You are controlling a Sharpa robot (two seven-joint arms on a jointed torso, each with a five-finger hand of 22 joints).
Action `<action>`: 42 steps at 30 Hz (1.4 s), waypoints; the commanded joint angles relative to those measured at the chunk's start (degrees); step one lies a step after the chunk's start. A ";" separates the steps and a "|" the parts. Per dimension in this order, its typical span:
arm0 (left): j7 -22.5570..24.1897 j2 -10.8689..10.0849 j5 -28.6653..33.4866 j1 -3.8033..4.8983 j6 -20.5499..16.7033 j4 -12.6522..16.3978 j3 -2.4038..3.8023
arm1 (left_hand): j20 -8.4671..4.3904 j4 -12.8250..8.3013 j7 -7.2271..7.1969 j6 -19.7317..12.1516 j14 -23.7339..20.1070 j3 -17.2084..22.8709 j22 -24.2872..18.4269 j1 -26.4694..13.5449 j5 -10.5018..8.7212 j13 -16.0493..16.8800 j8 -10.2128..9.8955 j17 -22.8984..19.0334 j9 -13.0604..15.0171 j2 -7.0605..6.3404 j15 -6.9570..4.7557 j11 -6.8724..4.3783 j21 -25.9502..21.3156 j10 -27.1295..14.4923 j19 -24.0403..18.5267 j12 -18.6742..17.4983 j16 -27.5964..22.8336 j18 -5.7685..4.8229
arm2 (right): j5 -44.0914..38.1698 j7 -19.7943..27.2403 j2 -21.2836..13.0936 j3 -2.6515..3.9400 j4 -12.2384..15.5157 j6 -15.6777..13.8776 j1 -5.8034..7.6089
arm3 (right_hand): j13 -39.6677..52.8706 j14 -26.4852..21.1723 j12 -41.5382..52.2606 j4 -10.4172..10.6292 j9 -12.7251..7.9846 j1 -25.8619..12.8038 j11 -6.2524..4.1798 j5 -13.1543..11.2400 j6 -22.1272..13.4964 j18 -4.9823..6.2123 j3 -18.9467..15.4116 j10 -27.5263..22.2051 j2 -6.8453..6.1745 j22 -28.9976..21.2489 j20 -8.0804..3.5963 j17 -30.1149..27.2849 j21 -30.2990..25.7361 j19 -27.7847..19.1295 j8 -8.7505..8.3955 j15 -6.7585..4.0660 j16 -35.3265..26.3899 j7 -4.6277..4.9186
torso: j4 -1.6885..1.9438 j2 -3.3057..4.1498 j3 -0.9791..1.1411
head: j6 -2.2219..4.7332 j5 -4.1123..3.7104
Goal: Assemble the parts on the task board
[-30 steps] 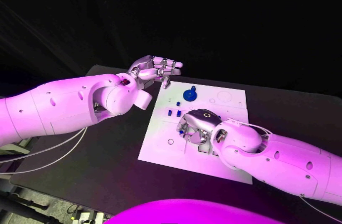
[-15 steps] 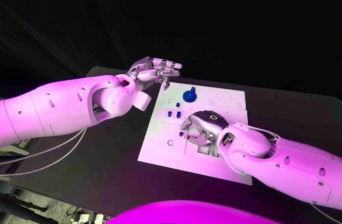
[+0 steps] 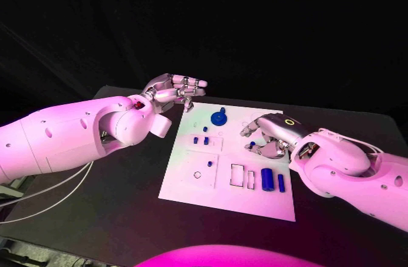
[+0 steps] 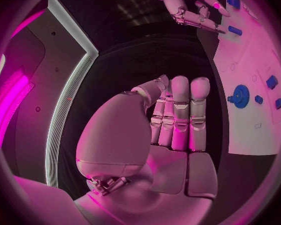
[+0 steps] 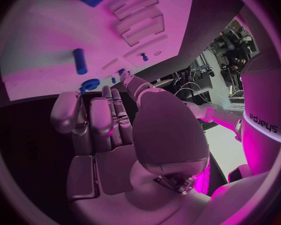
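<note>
White flat task board [image 3: 188,187] sits mid-frame on the black table [image 3: 127,214]. Small blue cylinder parts [image 3: 267,179] lie lower right on it — rigid, light, probably slick; pinch across the middle. Right hand [image 3: 270,138] curled over board, holding nothing visible; left hand [image 3: 175,90] partly open, empty, upper left.

Strong magenta light washed the scene, brightest on the white arms and the task board [image 3: 228,178], while the background stayed nearly black. Both wrist views bent straight edges inside dark circular frames.
</note>
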 commanded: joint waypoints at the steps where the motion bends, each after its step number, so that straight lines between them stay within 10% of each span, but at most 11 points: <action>1: 0.14 0.16 -0.23 0.05 1.18 0.10 0.01 | -0.07 -0.24 0.00 -0.25 -0.45 -0.07 -0.01 -0.19 0.35 0.05 0.19 -0.08 -0.06 0.56 0.11 -0.09 -0.23 -0.35 -0.30 0.39 -0.20 0.50 | 0.17 0.29 -0.55 -0.07 -0.98 3.77 0.66 | -0.02 0.65 0.40 0.33 -0.17 -0.31 0.21 -0.30 -0.46 0.52 -1.15 -1.10 -0.16 1.62 0.05 -0.80 -1.33 -0.71 0.13 0.49 -0.74 -0.76 | -0.26 -0.14 -0.15 | 0.34 -0.50; 21: -0.17 0.38 -0.24 0.05 1.66 -0.12 -0.08 | -0.07 -0.24 0.00 -0.25 -0.45 -0.07 -0.01 -0.19 0.35 0.05 0.19 -0.08 -0.06 0.56 0.11 -0.09 -0.23 -0.35 -0.30 0.39 -0.20 0.50 | -0.97 0.57 1.73 -0.49 -5.21 9.00 0.23 | 0.26 0.88 2.65 0.73 -0.29 1.27 0.09 0.08 -1.03 0.38 -2.33 -1.20 0.71 2.08 0.10 -0.63 -0.70 -0.08 0.27 0.38 0.42 -1.25 | -0.22 -0.07 -0.10 | 0.22 -0.30; 42: -0.27 0.43 -0.24 0.05 1.81 -0.13 -0.08 | -0.06 -0.32 -0.02 -0.21 -0.47 -0.10 -0.11 -0.17 0.34 0.12 0.31 -0.12 -0.04 0.66 0.10 -0.12 -0.35 -0.39 -0.33 0.63 -0.18 0.53 | -0.45 0.21 3.85 -0.55 -7.78 8.94 -0.53 | 0.56 2.49 5.51 0.53 0.93 2.77 -2.25 0.33 4.45 -1.05 1.95 7.16 4.07 5.88 -1.57 1.41 7.06 4.14 2.23 -1.54 4.13 -0.43 | -0.27 -0.11 -0.08 | -0.15 -0.01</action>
